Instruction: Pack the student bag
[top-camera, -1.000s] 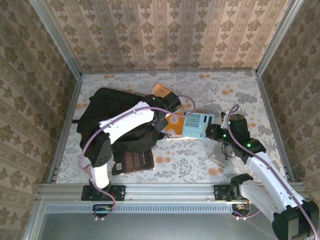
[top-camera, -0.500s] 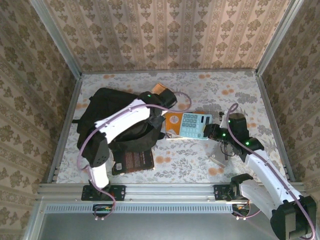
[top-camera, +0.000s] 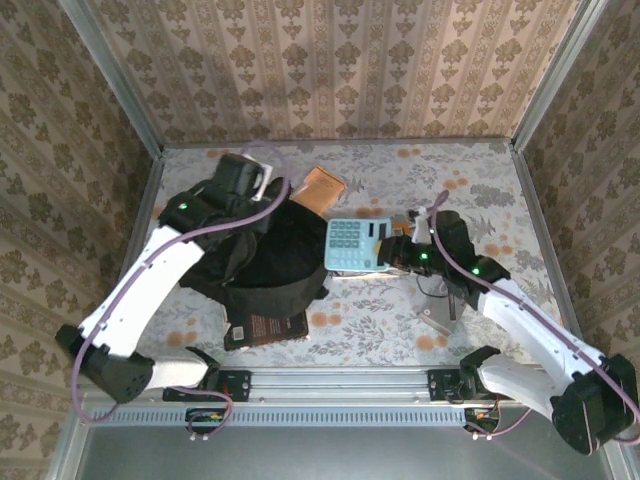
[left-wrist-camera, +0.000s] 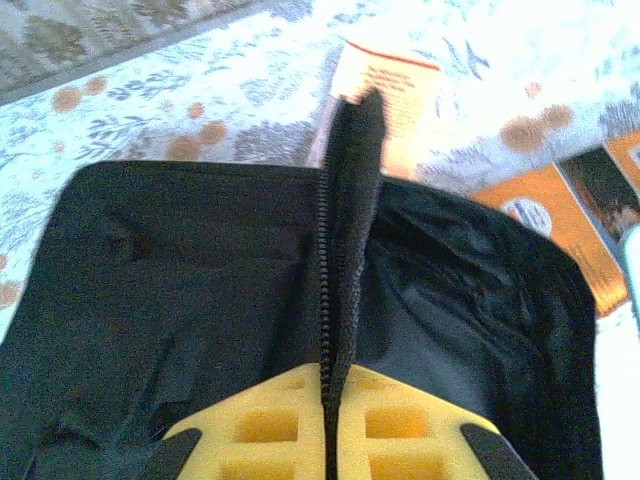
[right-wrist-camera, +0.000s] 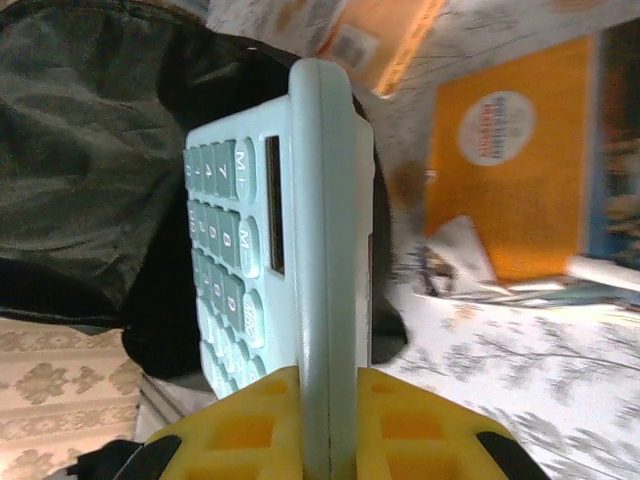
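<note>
Left gripper (left-wrist-camera: 330, 385) is clamping fully shut on the zip edge of the bag (top-camera: 255, 265), its yellow pads (left-wrist-camera: 270, 430) pressing the zipper strip between them and pulling the mouth up and open. The bag is lying at the left-centre of the table, dark lining showing (left-wrist-camera: 150, 280). Right gripper (right-wrist-camera: 325, 385) is gripping a light-blue calculator (top-camera: 350, 243) by its end, jaws closed tight on it, holding it edge-on at the bag's mouth; some keys (right-wrist-camera: 245, 240) are showing the letter M, other key marks are too blurred to read. An orange book (right-wrist-camera: 510, 150) is lying flat beside the bag, carrying a round white label with writing too blurred to read. A tan booklet (top-camera: 322, 188) is lying just past the bag's far edge, with red print on its cover (left-wrist-camera: 385, 95) that is unreadable. A dark book (top-camera: 268, 327) is poking out from under the bag's near side, light text too small to read. A floral cloth (top-camera: 480, 190) with orange blooms is covering the table; damask wallpaper (top-camera: 330, 70) is lining 3 sides, and a metal rail (top-camera: 330, 380) is running along the near edge.
</note>
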